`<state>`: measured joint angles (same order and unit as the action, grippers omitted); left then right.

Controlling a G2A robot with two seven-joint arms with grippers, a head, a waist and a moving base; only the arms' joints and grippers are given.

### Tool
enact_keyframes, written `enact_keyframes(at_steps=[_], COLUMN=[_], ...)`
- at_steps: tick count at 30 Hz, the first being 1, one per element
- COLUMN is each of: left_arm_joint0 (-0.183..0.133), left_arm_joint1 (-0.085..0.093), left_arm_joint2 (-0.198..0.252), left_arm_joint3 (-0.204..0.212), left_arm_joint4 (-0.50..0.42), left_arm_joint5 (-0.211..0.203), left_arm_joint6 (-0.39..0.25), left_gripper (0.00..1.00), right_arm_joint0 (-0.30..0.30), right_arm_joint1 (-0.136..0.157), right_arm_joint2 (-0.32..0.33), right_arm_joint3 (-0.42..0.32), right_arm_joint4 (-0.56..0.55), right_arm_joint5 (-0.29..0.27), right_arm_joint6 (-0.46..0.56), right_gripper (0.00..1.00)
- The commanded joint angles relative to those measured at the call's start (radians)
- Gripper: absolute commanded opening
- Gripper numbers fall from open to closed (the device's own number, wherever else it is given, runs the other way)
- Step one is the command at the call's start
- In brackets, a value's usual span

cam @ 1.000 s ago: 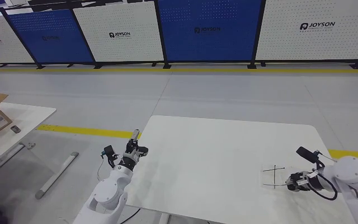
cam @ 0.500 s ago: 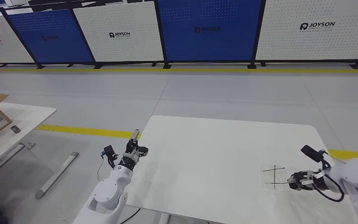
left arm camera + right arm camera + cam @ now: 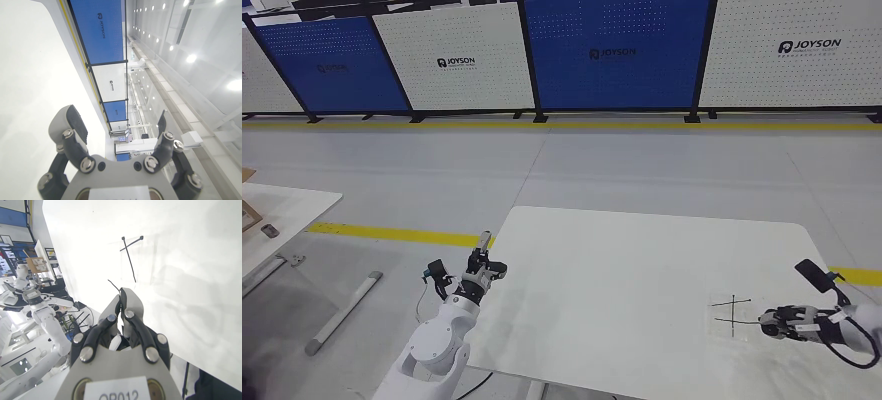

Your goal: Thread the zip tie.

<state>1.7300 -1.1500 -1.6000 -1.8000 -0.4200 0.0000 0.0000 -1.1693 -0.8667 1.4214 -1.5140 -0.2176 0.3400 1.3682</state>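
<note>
Blue and white pegboard panels (image 3: 612, 55) stand behind a white worktop (image 3: 622, 270). At its left edge the left tool (image 3: 118, 110) sits wide open and empty. Toward the right, two crossed ties (image 3: 129, 255) lie flat. Just beside them the right tool (image 3: 120, 292) is pinched tight on a thin black zip tie (image 3: 114, 285), whose end pokes out.

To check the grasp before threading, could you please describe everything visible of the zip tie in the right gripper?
The zip tie is a thin black strip, plastic by its look, pinched in the shut right gripper. A short, slightly curved end sticks out beyond the gripper; its head cannot be made out. It is apart from two other ties that lie crossed on the white table.
</note>
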Motion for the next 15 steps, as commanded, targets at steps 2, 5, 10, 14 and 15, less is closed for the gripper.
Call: enact_keyframes(at_steps=[2,5,10,14,15], left_arm_joint0=[0.000,0.000,0.000,0.000,0.000], left_arm_joint1=[0.000,0.000,0.000,0.000,0.000], left_arm_joint2=[0.000,0.000,0.000,0.000,0.000], left_arm_joint3=[0.000,0.000,0.000,0.000,0.000], left_arm_joint4=[0.000,0.000,0.000,0.000,0.000], left_arm_joint5=[0.000,0.000,0.000,0.000,0.000], left_arm_joint6=[0.000,0.000,0.000,0.000,0.000], left_gripper=[1.00,1.00,1.00,1.00,1.00], right_arm_joint0=[0.000,0.000,-0.035,-0.087,-0.099], right_arm_joint1=[0.000,0.000,-0.003,0.001,0.002], right_arm_joint2=[0.000,0.000,0.030,0.084,0.090], right_arm_joint3=[0.000,0.000,-0.018,-0.058,-0.073], right_arm_joint4=[0.000,0.000,0.101,0.187,0.197], right_arm_joint5=[0.000,0.000,-0.078,-0.165,-0.179], right_arm_joint6=[0.000,0.000,-0.082,-0.103,-0.106], right_gripper=[0.00,0.00,0.00,0.00,0.00])
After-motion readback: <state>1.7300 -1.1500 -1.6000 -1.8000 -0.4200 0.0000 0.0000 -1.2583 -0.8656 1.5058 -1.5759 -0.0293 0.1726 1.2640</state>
